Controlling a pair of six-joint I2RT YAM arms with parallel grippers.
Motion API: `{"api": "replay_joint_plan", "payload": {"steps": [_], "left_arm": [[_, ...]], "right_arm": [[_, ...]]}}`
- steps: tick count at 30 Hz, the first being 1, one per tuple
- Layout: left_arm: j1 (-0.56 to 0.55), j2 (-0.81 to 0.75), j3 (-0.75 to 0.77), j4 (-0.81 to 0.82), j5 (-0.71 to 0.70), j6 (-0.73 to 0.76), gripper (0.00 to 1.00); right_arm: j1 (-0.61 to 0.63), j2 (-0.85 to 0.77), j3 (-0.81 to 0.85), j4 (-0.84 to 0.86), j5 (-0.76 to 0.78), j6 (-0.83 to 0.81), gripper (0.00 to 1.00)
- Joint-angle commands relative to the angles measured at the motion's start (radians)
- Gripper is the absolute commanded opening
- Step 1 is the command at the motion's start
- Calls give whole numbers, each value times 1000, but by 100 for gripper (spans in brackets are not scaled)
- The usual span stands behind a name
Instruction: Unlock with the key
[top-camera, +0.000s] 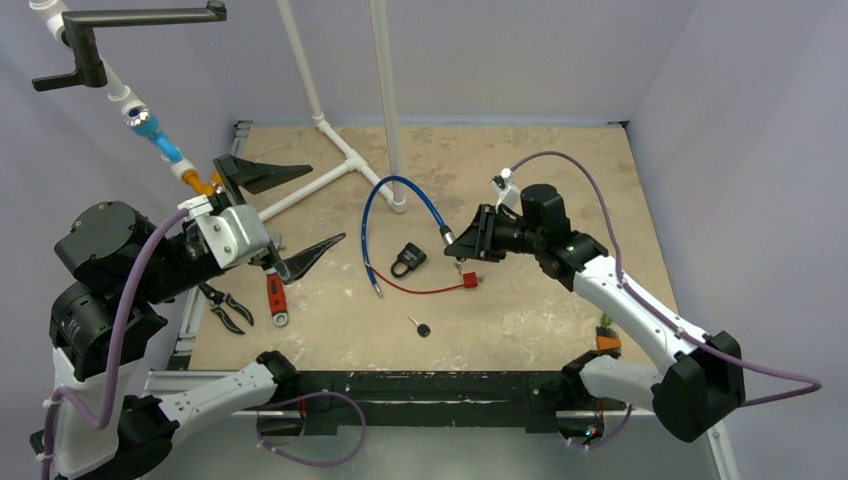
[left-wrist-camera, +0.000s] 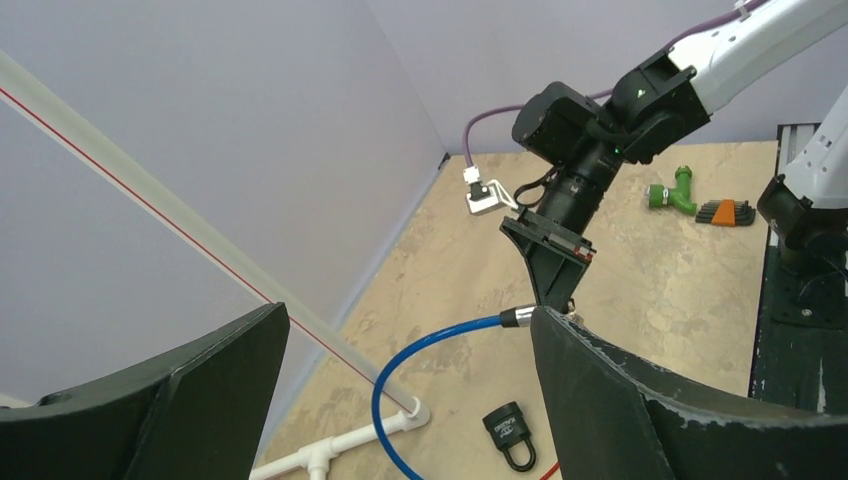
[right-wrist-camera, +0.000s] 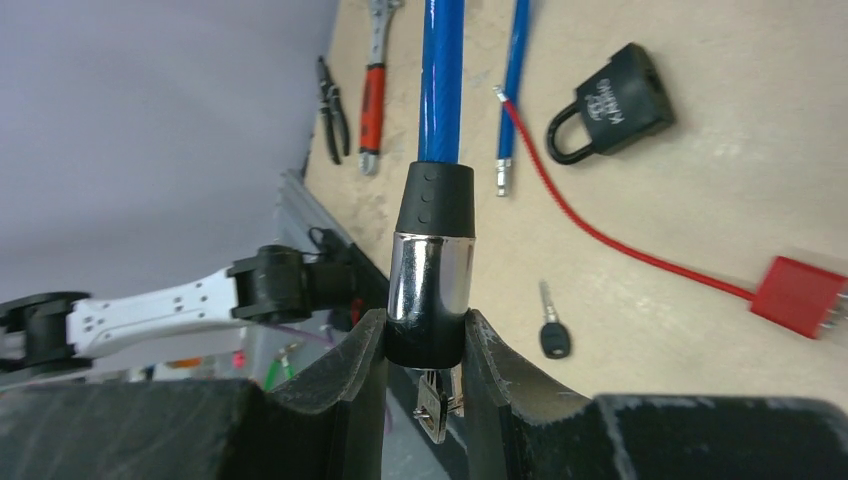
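Note:
A blue cable lock loops over the mat. My right gripper is shut on its chrome and black lock head. A small silver key on a ring sticks out of the head's end, between the fingers. In the top view the right gripper holds the head well above the mat at centre. My left gripper hangs raised at the left, open and empty. In the left wrist view its jaws frame the blue cable and the right gripper.
A black padlock and a red cable with a red block lie near centre. A loose black-headed key lies nearer the front. Pliers and a red-handled wrench lie left. A white pipe frame stands behind. A green fitting sits right.

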Motion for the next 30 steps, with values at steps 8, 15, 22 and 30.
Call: {"api": "replay_joint_plan", "payload": {"steps": [8, 15, 22, 30], "left_arm": [[16, -4, -21, -8, 81, -14, 91], [16, -2, -14, -38, 116, -4, 89], [16, 17, 4, -103, 197, 22, 89], [16, 13, -10, -116, 208, 51, 90]], "right_arm": [[-8, -128, 32, -308, 256, -144, 0], [-8, -159, 13, -392, 320, -171, 0], [-11, -192, -10, -417, 393, -159, 0], [-40, -115, -12, -357, 452, -174, 0]]}}
